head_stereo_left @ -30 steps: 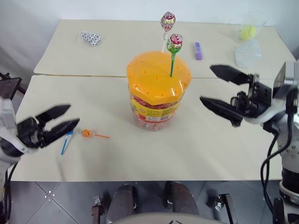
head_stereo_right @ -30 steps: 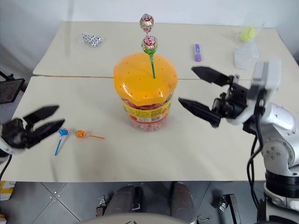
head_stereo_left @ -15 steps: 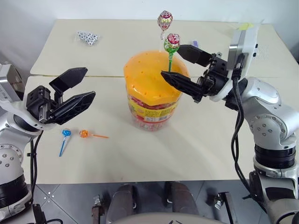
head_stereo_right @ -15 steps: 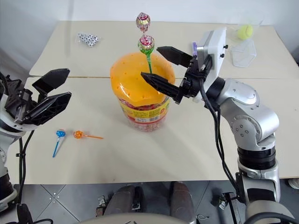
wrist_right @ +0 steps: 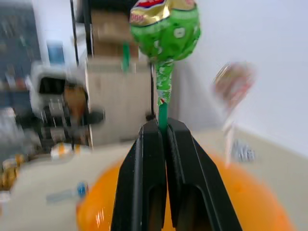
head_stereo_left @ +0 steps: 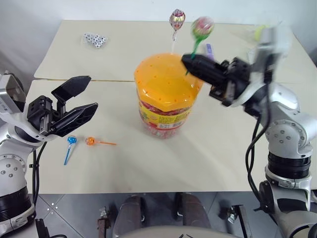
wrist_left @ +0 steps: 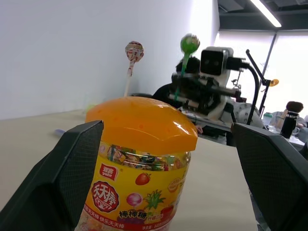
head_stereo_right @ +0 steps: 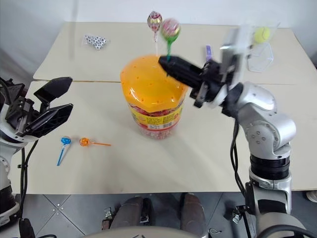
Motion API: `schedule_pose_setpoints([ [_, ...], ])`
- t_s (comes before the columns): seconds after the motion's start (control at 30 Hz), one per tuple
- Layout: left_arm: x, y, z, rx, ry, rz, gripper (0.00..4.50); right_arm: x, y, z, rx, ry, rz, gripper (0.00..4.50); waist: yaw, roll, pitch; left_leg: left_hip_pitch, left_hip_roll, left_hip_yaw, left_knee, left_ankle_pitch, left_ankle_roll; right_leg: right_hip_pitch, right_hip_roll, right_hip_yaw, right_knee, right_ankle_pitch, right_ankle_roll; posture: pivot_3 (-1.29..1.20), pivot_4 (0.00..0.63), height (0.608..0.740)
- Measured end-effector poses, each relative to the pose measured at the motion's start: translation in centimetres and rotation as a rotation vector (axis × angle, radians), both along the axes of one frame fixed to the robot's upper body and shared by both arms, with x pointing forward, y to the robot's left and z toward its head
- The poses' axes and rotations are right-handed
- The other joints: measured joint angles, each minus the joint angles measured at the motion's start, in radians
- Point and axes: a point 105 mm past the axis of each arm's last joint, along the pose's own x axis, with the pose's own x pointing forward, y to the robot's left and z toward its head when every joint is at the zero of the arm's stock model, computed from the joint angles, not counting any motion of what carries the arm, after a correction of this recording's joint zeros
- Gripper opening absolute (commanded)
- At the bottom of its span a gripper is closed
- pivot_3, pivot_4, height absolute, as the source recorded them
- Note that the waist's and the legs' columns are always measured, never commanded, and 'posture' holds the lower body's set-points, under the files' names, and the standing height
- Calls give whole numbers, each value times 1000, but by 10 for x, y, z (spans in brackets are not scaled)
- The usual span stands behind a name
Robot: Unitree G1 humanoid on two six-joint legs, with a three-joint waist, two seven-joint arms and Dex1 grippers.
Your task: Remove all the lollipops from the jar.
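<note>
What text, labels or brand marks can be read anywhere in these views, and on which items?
Jar label: a red badge with white Chinese characters and a line of Chinese print below it, the badge reading 天天棒 and the line 棒棒糖.
Green lollipop wrapper: small marks, unreadable.
Lollipop still standing in the lid: patterned wrapper, too small to read.
Nothing else carries text.

Right hand (head_stereo_right: 166, 62), fingers pressed together on the green stick of the green lollipop (head_stereo_right: 171, 29), holds it above the orange lid of the jar (head_stereo_right: 153, 94). A second lollipop (head_stereo_right: 154, 20) on a white stick stands in the lid behind it. Left hand (head_stereo_right: 53, 99), fingers spread, hangs over the table (head_stereo_right: 208, 148) left of the jar. A blue lollipop (head_stereo_right: 64, 143) and an orange lollipop (head_stereo_right: 85, 143) lie side by side on the table below it.
</note>
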Motion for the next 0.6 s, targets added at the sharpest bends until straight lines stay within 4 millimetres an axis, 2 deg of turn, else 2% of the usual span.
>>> schedule_pose_setpoints([
  [0.1,2,-7,-4,60,-27,-25,4500,8,-36,10,24,38,-89,31,2,0,0,0,-1,1,0,0,0,0,0,0,-1,0,0,0,150,740],
  [0.17,3,-12,-10,137,-48,-42,4500,20,-76,-1,-139,111,-272,31,10,0,0,-2,-1,7,0,-1,2,0,0,0,-3,0,0,0,150,740],
  [0.2,4,-13,-12,164,-58,-46,4500,25,-94,-12,-227,159,-360,31,13,-1,0,-1,-1,8,-1,-1,2,0,0,-1,-3,0,0,0,150,740],
  [0.23,3,-15,-18,219,-69,-60,4500,28,-124,-39,-420,265,-489,31,19,-1,0,-1,-1,9,-2,-1,3,0,0,-1,-4,0,0,0,150,740],
  [0.3,2,-17,-24,281,-82,-77,4500,28,-165,-82,-625,441,-628,31,19,-1,-1,-1,0,12,-4,-2,3,-1,0,-1,-6,0,0,0,150,740],
  [0.37,1,-21,-30,314,-95,-106,4500,22,-195,-124,-824,562,-713,31,13,-1,-1,0,0,16,-4,-2,3,-1,0,-1,-7,0,1,0,150,740],
  [0.47,1,-23,-32,321,-106,-108,4500,13,-225,-171,-1012,641,-778,31,-5,-1,0,2,1,18,-4,0,2,-1,-1,0,-7,0,1,0,150,740],
  [0.6,1,-23,-33,314,-109,-99,4500,12,-242,-198,-1080,631,-828,31,-15,1,0,3,1,16,-1,1,2,-1,-1,2,-5,0,0,0,150,740],
])
